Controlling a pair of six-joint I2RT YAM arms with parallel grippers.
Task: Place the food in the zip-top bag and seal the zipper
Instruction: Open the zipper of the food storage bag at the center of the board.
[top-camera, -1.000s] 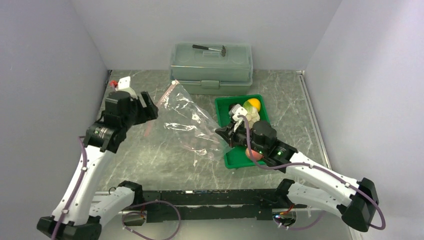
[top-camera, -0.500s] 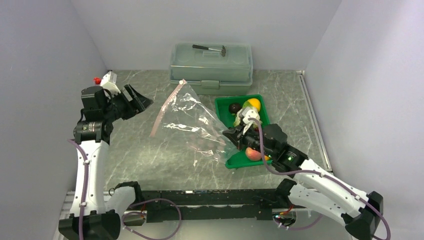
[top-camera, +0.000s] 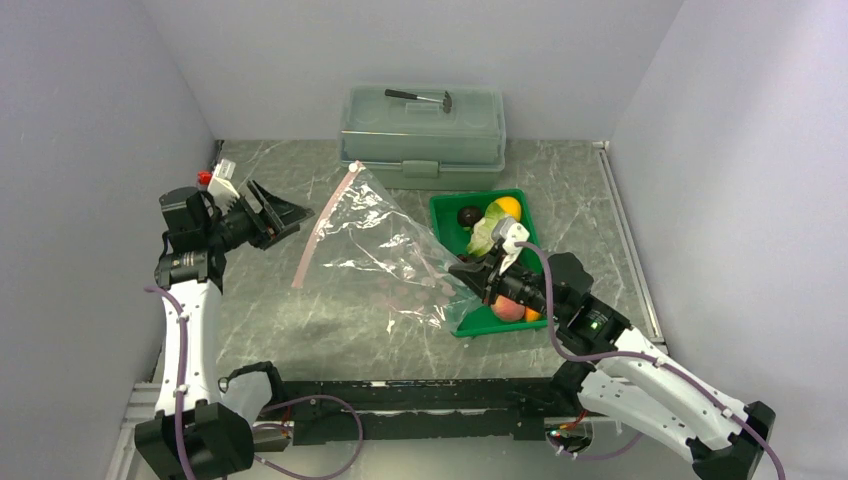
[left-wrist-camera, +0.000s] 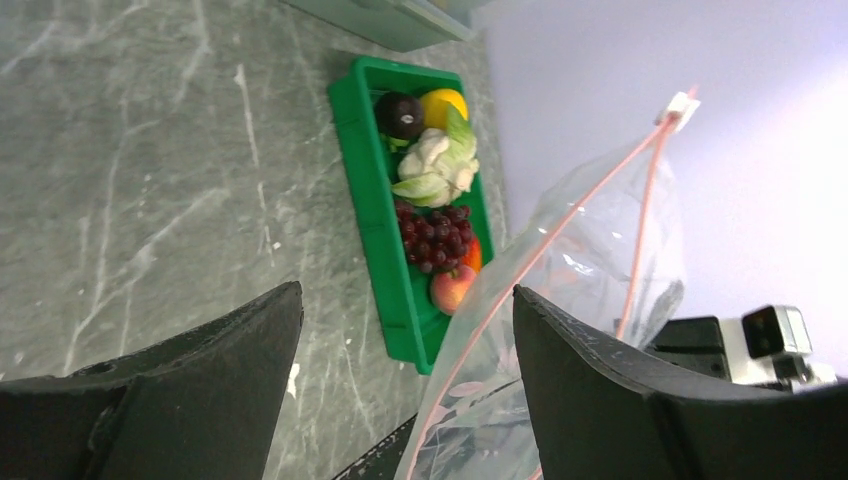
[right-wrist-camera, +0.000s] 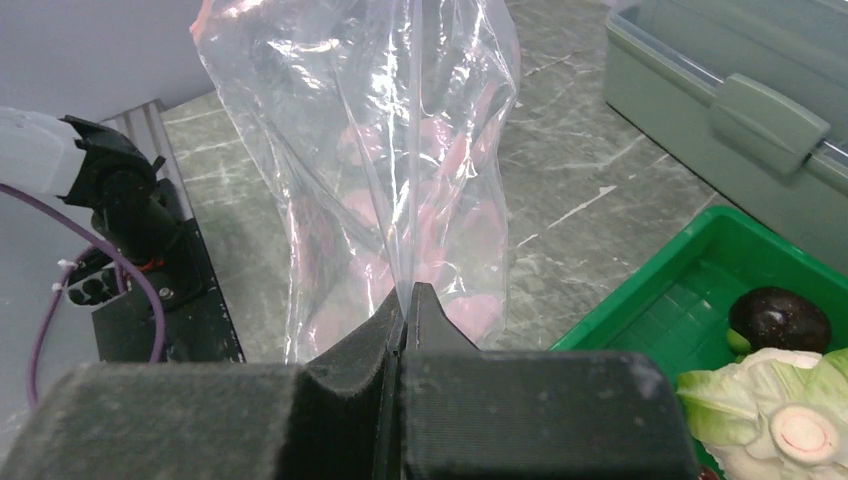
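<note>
The clear zip-top bag (top-camera: 385, 250) with a pink zipper strip (top-camera: 325, 218) stretches across the table's middle. Its zipper edge (left-wrist-camera: 560, 240) runs between my left fingers in the left wrist view, apart from both. My right gripper (top-camera: 470, 273) is shut on the bag's bottom corner, and the plastic (right-wrist-camera: 400, 150) hangs from its closed tips (right-wrist-camera: 408, 300). My left gripper (top-camera: 290, 212) stands open just left of the zipper edge, holding nothing. The food sits in a green tray (top-camera: 448, 212): a dark plum (top-camera: 467, 215), a yellow fruit (top-camera: 505, 207), cauliflower (top-camera: 486, 236), grapes (left-wrist-camera: 432, 235), a peach (top-camera: 507, 308).
A grey-green lidded toolbox (top-camera: 422, 135) with a small hammer (top-camera: 418, 96) on top stands at the back. Grey walls close in left, right and behind. A black rail (top-camera: 400, 395) runs along the near edge.
My left gripper has turned toward the bag's zipper edge. The right arm has drawn back toward the near right, keeping the bag's corner.
</note>
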